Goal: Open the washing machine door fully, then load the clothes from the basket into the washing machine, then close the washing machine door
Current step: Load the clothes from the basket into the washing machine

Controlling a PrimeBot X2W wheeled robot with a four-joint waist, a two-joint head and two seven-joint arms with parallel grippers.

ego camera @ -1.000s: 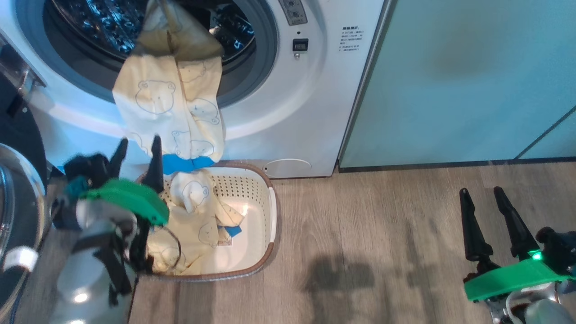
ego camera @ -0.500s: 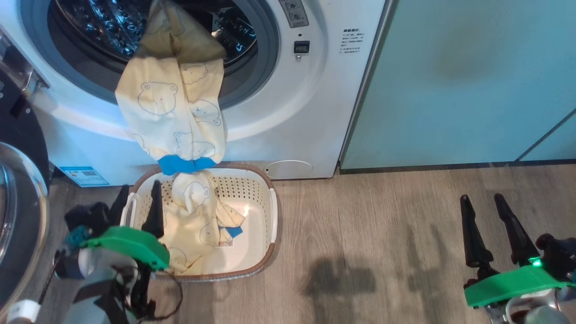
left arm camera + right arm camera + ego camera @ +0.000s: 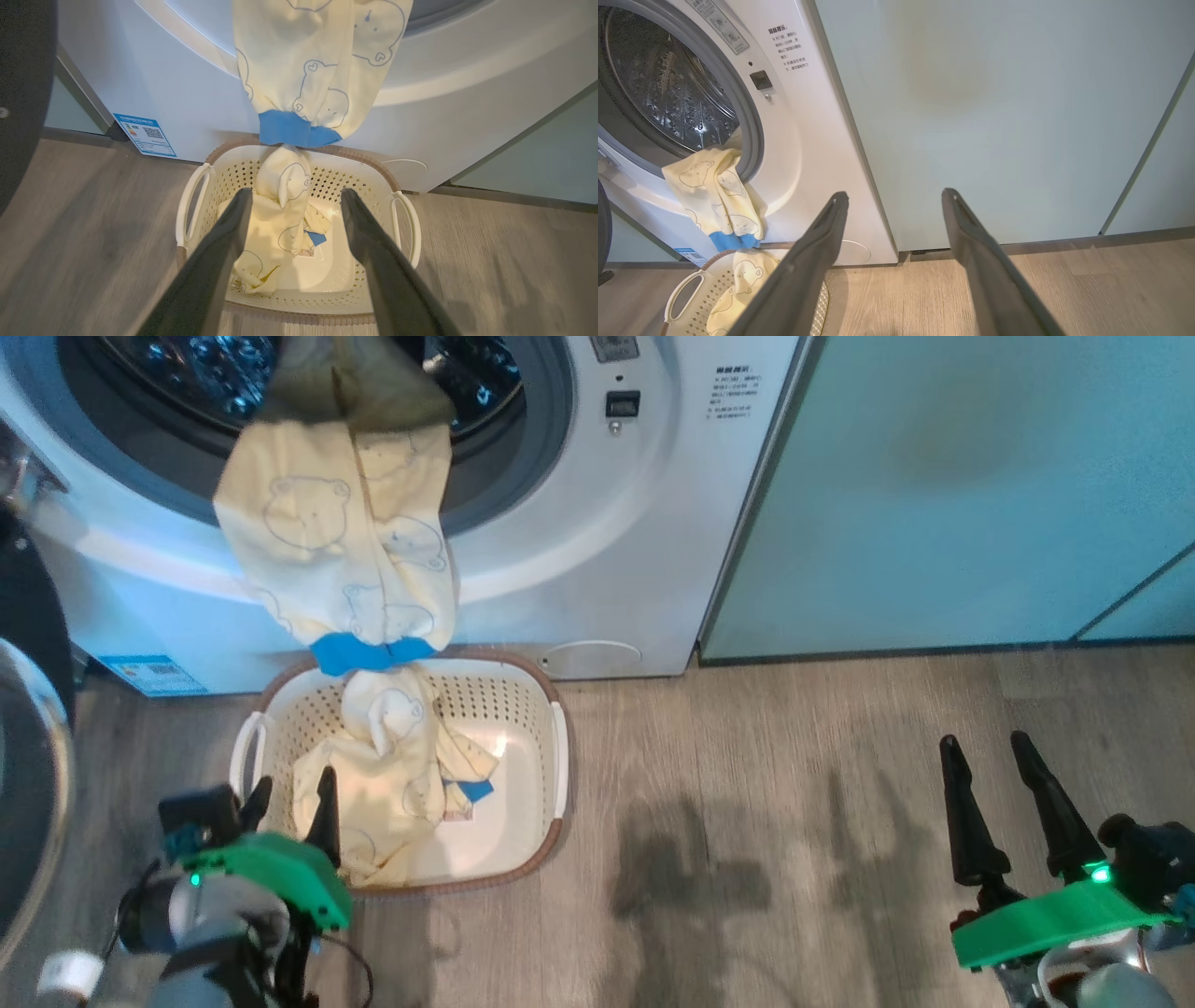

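Scanning from my left: the washing machine door (image 3: pixel 23 756) stands swung open at the far left edge of the head view, its black rim and clear glass bulge partly cut off. Next, the left gripper (image 3: pixel 294 784) sits low at the near-left corner of the basket (image 3: pixel 504 709), jaws spread wide, nothing in them. In the left wrist view its two dark fingers (image 3: pixel 219 252) frame the pile in the basket, with a gap only on the right. The basket is on the wood floor (image 3: pixel 747 803), right in front of the washing machine (image 3: pixel 635 523) and near the blue sticker (image 3: pixel 149 674). One pale yellow bear-print garment (image 3: pixel 336 551) hangs out of the drum (image 3: pixel 205 364), over the grey gasket (image 3: pixel 532 439) and down the white front, with its blue cuff (image 3: pixel 369 653) just above the basket's back rim. A second garment (image 3: pixel 392 765), same print, is heaped in the basket's left half, with a small blue piece (image 3: pixel 474 791) beside it on the basket bottom. I cannot tell whether the hanging one touches the heaped one. Right of the machine is a pale-green cabinet (image 3: pixel 934 495). At the far right, the right gripper (image 3: pixel 983 739) is over the floor, well apart from basket and machine, jaws wide open and empty. In the right wrist view its fingers point at the cabinet.
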